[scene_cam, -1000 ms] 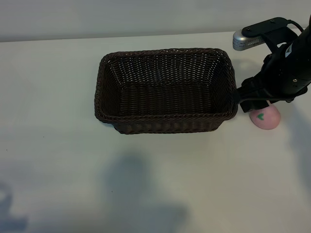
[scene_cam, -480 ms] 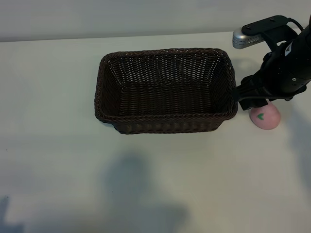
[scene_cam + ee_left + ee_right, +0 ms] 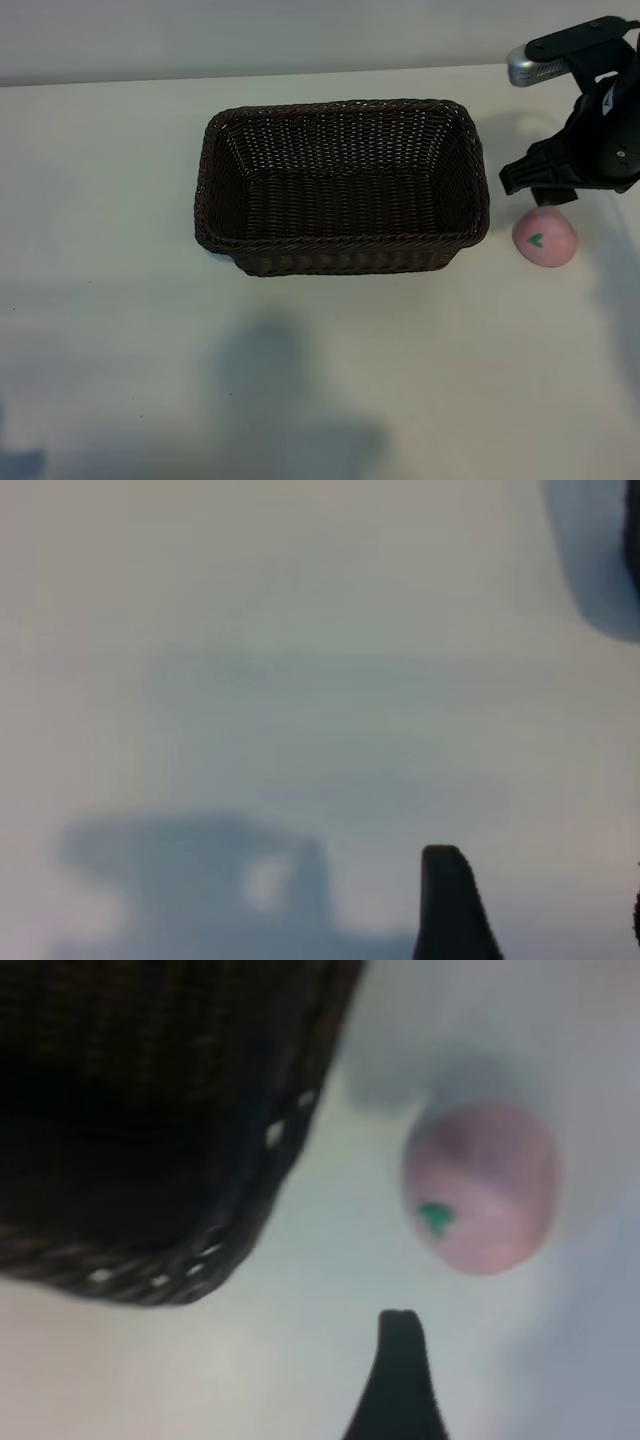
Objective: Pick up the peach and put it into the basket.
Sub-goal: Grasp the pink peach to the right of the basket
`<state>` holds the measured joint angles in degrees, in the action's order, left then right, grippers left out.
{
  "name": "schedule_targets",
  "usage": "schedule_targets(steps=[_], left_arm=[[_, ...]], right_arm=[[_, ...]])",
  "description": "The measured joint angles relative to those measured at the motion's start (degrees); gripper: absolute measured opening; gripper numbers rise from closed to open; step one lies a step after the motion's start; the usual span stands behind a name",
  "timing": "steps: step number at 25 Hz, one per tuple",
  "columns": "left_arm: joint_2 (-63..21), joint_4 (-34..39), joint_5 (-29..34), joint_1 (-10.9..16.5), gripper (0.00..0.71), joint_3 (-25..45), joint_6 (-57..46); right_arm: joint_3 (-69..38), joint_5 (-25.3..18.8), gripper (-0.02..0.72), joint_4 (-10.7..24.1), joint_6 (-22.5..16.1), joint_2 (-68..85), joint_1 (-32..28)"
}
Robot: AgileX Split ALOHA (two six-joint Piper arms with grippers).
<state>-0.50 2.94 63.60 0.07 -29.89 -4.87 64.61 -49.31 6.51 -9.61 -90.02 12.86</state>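
Right gripper (image 3: 545,193): jaws apart, nothing held, hanging just above the peach's far side.
Peach (image 3: 545,238): on the white table (image 3: 320,350), green leaf mark up, just beside the basket's right end.
Basket (image 3: 343,255): dark woven wicker, nothing inside.
Left gripper (image 3: 540,920): jaws apart over bare table.

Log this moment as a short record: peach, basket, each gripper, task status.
peach: on the table, just outside the basket's right end, not held
basket: upright on the table, nothing visible inside
right gripper: open, above the peach's far side, holding nothing
left gripper: open, over bare table, away from both items
status: peach not yet picked up
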Motion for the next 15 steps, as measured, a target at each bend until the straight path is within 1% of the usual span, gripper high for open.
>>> schedule_targets(steps=[2, 5, 7, 10, 13, 15], left_arm=[[0.00, 0.00, -0.18, 0.63, 0.444, 0.00, 0.00], [0.00, 0.00, -1.18, 0.74, 0.444, 0.00, 0.00], [0.00, 0.00, -1.64, 0.85, 0.444, 0.00, 0.00], [0.00, -0.05, -2.38, 0.85, 0.444, 0.00, 0.00], [0.00, -0.10, -2.42, 0.85, 0.444, 0.00, 0.00], [0.00, -0.09, -1.41, 0.85, 0.444, 0.00, 0.00]], right_arm=[[0.00, 0.56, 0.548, 0.05, -0.15, -1.46, -0.88], [0.00, 1.26, 0.548, 0.10, -0.15, -4.46, -2.52], [0.00, 1.62, 0.548, 0.73, -0.15, -6.29, -3.08], [0.00, 2.10, 0.548, 1.49, -0.15, -8.22, -3.31], [0.00, 2.43, 0.548, 1.55, -0.15, -8.71, -3.31], [0.00, 3.02, 0.548, 1.61, -0.15, -8.70, -3.31]])
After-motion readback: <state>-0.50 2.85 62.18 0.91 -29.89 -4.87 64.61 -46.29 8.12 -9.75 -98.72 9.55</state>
